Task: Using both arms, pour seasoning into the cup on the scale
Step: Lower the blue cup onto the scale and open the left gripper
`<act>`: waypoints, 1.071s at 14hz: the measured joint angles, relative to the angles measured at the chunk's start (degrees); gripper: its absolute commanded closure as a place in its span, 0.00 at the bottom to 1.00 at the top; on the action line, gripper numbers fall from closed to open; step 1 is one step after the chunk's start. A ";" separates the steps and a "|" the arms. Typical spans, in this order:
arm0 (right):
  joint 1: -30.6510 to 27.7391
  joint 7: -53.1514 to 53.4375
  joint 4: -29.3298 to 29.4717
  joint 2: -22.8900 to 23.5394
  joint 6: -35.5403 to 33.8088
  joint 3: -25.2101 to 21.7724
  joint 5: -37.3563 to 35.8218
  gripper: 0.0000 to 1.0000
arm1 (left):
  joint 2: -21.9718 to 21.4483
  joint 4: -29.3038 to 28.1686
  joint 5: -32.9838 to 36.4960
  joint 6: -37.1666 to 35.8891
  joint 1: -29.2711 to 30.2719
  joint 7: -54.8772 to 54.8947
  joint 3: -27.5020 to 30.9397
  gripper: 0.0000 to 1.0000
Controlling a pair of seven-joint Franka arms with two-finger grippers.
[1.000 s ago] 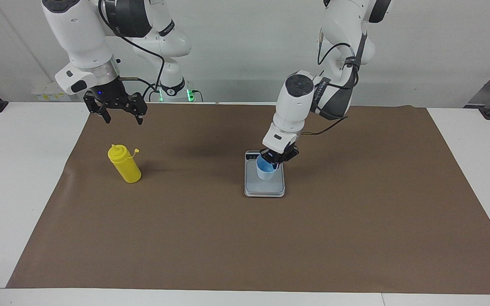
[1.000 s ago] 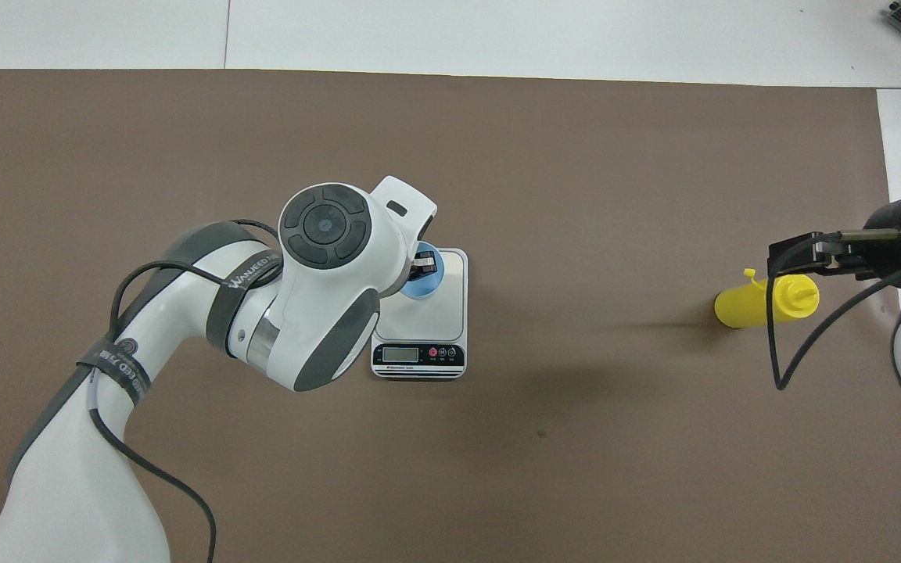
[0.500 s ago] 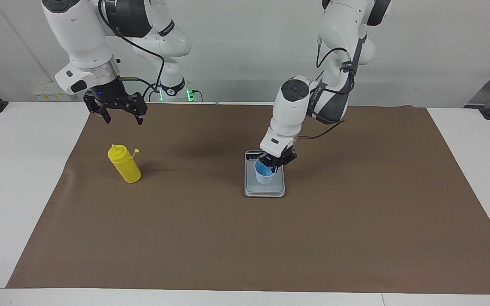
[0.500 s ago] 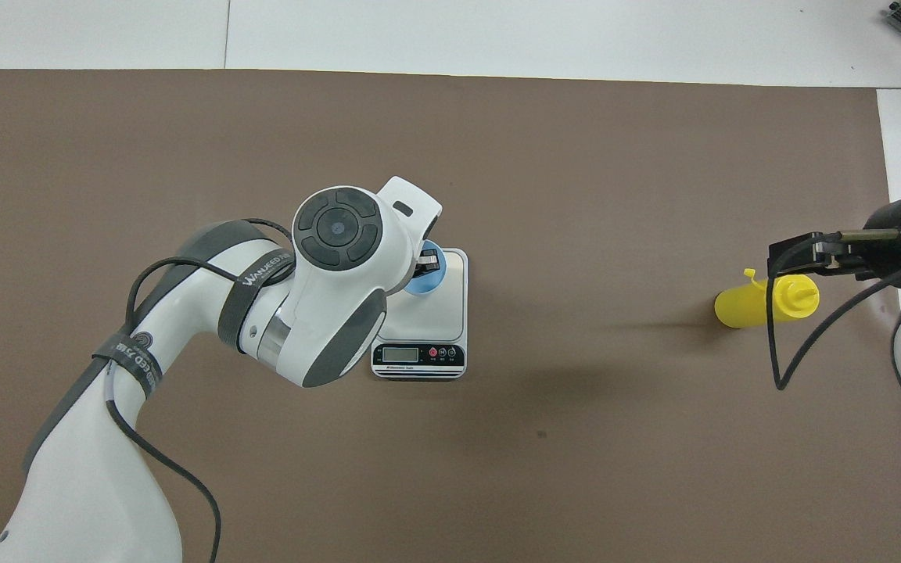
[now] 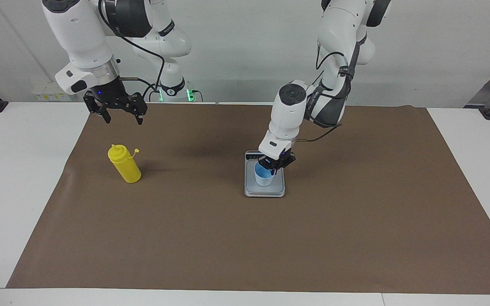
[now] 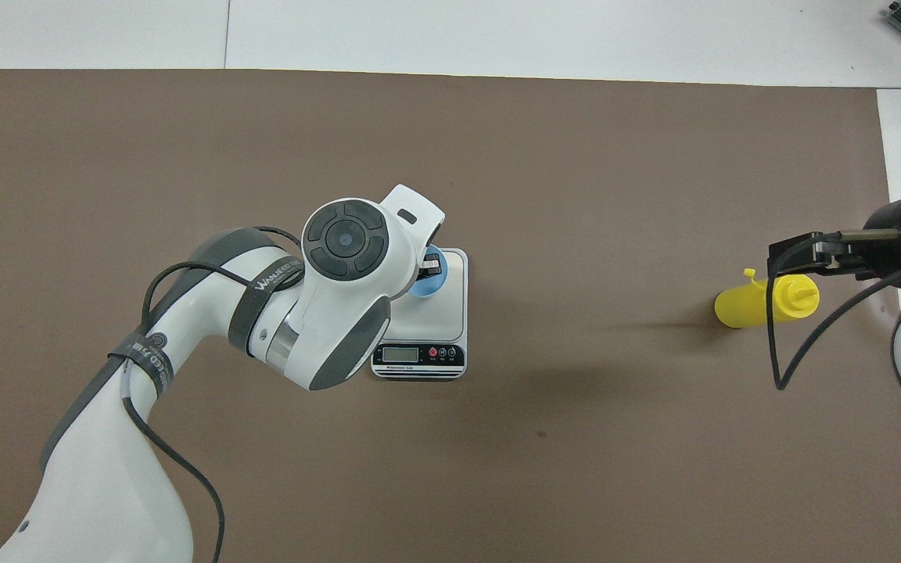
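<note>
Two Franka arms work over a brown mat [image 5: 270,246] on a white table [image 5: 19,170]. The left gripper [image 5: 275,166] is down at the light-blue cup [image 5: 264,177], its fingertips pinched together on the part of the rim nearest the robots; the cup stands upright on the weighing plate of the silver-grey kitchen scale [image 5: 264,190], at the plate's end away from the robots. In the overhead view the left arm's wrist covers much of the cup [image 6: 428,280], and the scale [image 6: 443,320] shows its dark display strip on the edge toward the robots.

The right gripper [image 5: 115,111] hangs in the air with jaws spread wide, holding nothing. It is over the mat's edge at the right arm's end of the table. The yellow squeeze bottle [image 5: 124,164] stands on the mat below it, farther from the robots than the spot under the gripper, and well apart from the scale. The bottle's long axis is upright, nozzle on top, with the small tethered cap [image 5: 136,150] dangling to one side; in the overhead view the bottle [image 6: 763,301] lies partly under the right gripper [image 6: 798,258].

Judgement: the cup appears placed, so the step in hand is its release. The right arm is by far the nearer to the bottle, and its coming move would be a descent outward and down, jaws astride the upright body.
</note>
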 measured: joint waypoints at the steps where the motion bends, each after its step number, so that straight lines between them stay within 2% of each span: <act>1: 0.00 0.00 0.00 0.00 0.00 0.00 0.00 0.00 | 0.00 -0.01 0.02 0.02 -0.03 0.00 0.00 0.96; 9: 0.00 0.00 0.00 0.00 0.00 0.00 0.00 0.00 | 0.00 -0.35 0.06 -0.04 -0.10 -0.02 0.01 0.95; 10: 0.00 0.00 0.00 0.00 0.00 0.00 0.00 0.00 | 0.00 -0.35 0.06 -0.05 -0.10 -0.02 0.01 0.87; 11: 0.00 0.00 0.00 0.00 0.00 0.00 0.00 0.00 | 0.00 -0.35 0.06 -0.05 -0.10 -0.02 0.01 0.60; 12: 0.00 0.00 0.00 0.00 0.00 0.00 0.00 0.00 | 0.00 -0.36 0.07 -0.06 -0.11 -0.02 0.01 0.15; 13: 0.00 0.00 0.00 0.00 0.00 0.00 0.00 0.00 | 0.00 -0.43 0.08 -0.09 -0.11 -0.02 0.01 0.00; 15: 0.00 0.00 0.00 0.00 0.00 0.00 0.00 0.00 | 0.00 -0.48 0.11 -0.11 -0.11 -0.02 0.04 0.00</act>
